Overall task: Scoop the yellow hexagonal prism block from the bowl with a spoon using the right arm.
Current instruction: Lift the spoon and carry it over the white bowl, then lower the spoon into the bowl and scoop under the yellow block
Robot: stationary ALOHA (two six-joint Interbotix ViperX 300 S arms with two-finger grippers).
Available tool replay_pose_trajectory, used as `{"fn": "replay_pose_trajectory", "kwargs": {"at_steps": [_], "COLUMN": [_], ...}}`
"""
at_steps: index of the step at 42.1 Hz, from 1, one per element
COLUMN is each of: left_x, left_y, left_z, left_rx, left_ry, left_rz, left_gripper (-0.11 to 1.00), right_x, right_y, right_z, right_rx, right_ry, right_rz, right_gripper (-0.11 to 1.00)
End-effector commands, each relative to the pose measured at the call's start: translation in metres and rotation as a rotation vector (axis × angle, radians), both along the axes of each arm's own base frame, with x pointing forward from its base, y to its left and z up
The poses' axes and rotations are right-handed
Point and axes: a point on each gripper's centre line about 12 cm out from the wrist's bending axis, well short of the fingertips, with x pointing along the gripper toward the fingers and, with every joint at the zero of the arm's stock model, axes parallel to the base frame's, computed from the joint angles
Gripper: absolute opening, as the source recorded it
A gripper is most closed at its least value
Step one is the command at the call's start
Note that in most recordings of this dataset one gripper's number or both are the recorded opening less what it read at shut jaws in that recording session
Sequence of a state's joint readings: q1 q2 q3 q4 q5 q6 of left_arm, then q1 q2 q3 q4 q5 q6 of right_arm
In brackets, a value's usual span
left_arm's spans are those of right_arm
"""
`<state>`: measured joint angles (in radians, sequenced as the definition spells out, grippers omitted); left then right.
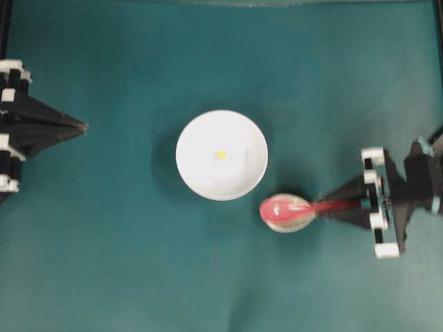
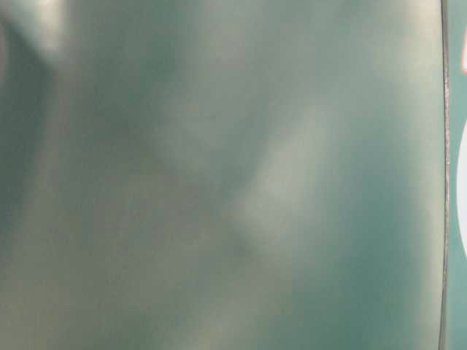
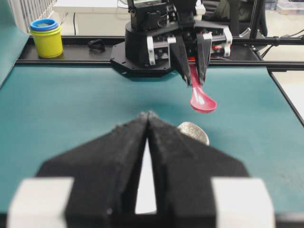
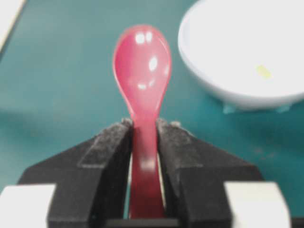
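Note:
The white bowl (image 1: 239,178) sits mid-table with the tiny yellow block (image 1: 221,154) on its floor. My right gripper (image 1: 325,207) is shut on the handle of the pink-red spoon (image 1: 287,207), whose scoop points toward the bowl from its lower right, clear of the rim. In the right wrist view my gripper (image 4: 144,124) clamps the spoon (image 4: 142,66); the bowl (image 4: 223,97) and block (image 4: 263,71) lie ahead to the right. In the left wrist view the spoon (image 3: 203,102) hangs in the air. My left gripper (image 1: 84,127) is shut and empty at the far left.
A speckled beige spoon rest (image 1: 291,226) lies directly under the spoon's scoop, also seen in the left wrist view (image 3: 194,132). A yellow cup with a blue rim (image 3: 46,38) stands beyond the table's far edge. The table-level view is a blurred teal surface.

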<state>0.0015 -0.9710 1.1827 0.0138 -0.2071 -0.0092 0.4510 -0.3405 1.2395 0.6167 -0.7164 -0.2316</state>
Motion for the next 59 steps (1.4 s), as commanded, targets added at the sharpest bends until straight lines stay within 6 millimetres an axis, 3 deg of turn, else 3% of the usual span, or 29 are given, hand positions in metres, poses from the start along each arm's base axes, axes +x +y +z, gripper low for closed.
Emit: {"fn": "replay_pose_trajectory", "kwargs": {"at_steps": [1,11,20,31,40,59], "left_x": [0.002,0.003,0.003,0.003,0.003,0.003], "left_y": [0.000,0.000,0.000,0.000,0.000,0.000], "left_z": [0.006,0.002,0.002,0.001,0.001,0.000], "left_rx": [0.001,0.003,0.011,0.015,0.015,0.017], "left_ry": [-0.011,0.023,0.026,0.029,0.029,0.031], "left_rz": [-0.002,-0.002,0.000,0.000,-0.002,-0.002], "left_gripper": [0.07,0.07,0.07,0.07,0.07,0.07], "right_x": [0.011,0.037,0.065,0.102,0.124,0.134], "right_y": [-0.007,-0.044,-0.076,-0.099,-0.109,-0.117], "right_z": [0.027,0.066,0.083,0.077,0.074,0.048], "right_rx": [0.008,0.011,0.081,0.147,0.138,0.160], "right_ry": [0.001,0.151,0.336,0.568,0.662,0.814], "right_rz": [0.005,-0.006,-0.001,0.057,0.075,-0.009], "right_gripper": [0.24,0.24,0.24,0.24,0.24,0.24]}}
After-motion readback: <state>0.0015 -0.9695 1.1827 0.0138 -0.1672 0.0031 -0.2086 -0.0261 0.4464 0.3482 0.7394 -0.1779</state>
